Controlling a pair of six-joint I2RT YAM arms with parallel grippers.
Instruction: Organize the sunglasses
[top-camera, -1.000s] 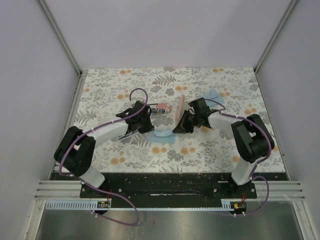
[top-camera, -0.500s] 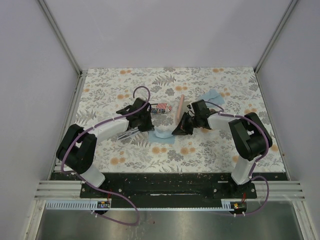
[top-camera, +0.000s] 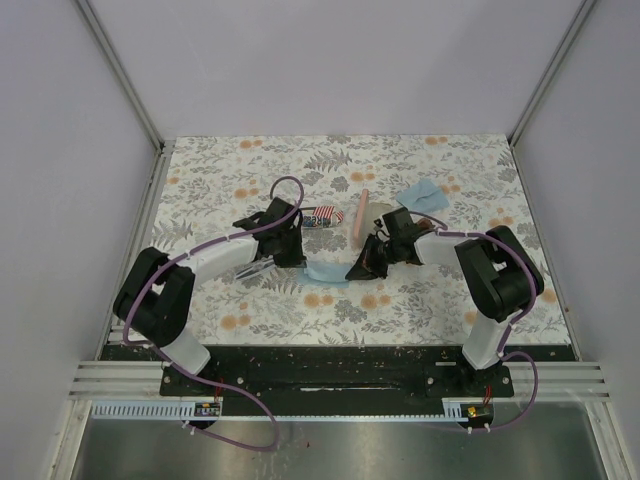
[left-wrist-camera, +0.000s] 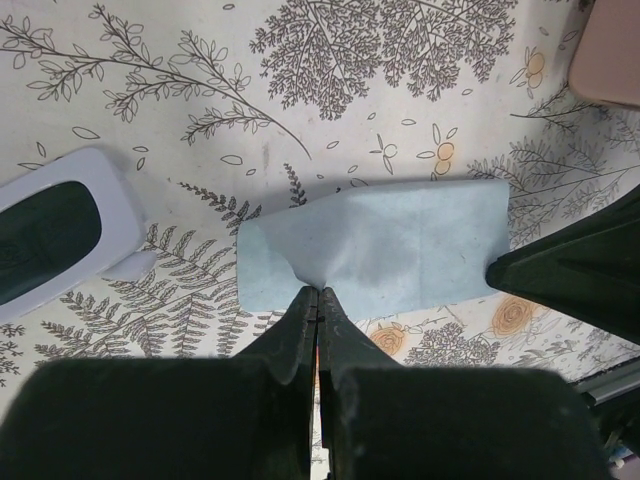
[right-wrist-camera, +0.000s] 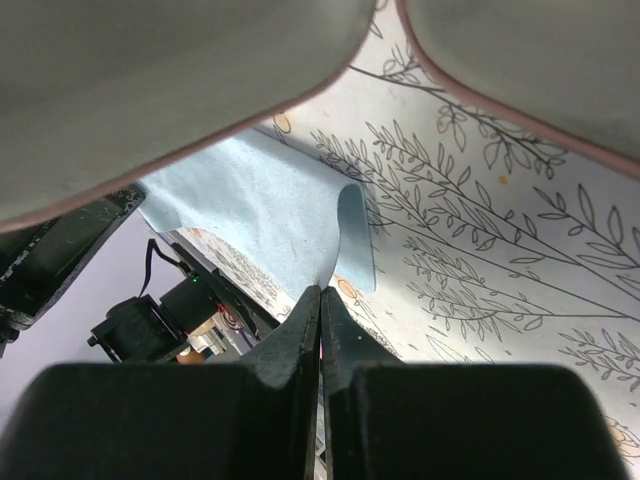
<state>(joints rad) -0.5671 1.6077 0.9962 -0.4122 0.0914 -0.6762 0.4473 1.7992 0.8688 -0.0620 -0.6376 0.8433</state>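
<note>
From above, the left claw (top-camera: 297, 258) and the right claw (top-camera: 362, 270) meet over the middle of the flowered worktop (top-camera: 240, 180), with a pale blue cloth (top-camera: 325, 273) stretched between them. Behind it lie the flag-printed case (top-camera: 322, 215) and the pink case (top-camera: 362, 217), and a second blue cloth (top-camera: 418, 194) sits further right. The left wrist view shows that claw fully closed, pinching the near edge of the cloth into a small peak. The right claw's dark tip is at the far right corner of the cloth. The pale-framed sunglasses (left-wrist-camera: 60, 230) lie flat on the worktop just left of the cloth, not touching it. The right wrist view shows its claw closed tight on a cloth corner, which curls upward. Above it are two large blurred grey shapes edged in reddish-brown (right-wrist-camera: 150, 80), probably the grey-lined halves of the open pink case, though I cannot be sure. The step in hand looks like spreading or folding this cloth. To do it well, both pinches should hold firm, the claws should travel together so the fabric stays taut without tearing free, and the cloth should be kept low and away from the pale pair. No brand, label or writing can be read in any view, and the case shows only stars and stripes.
</note>
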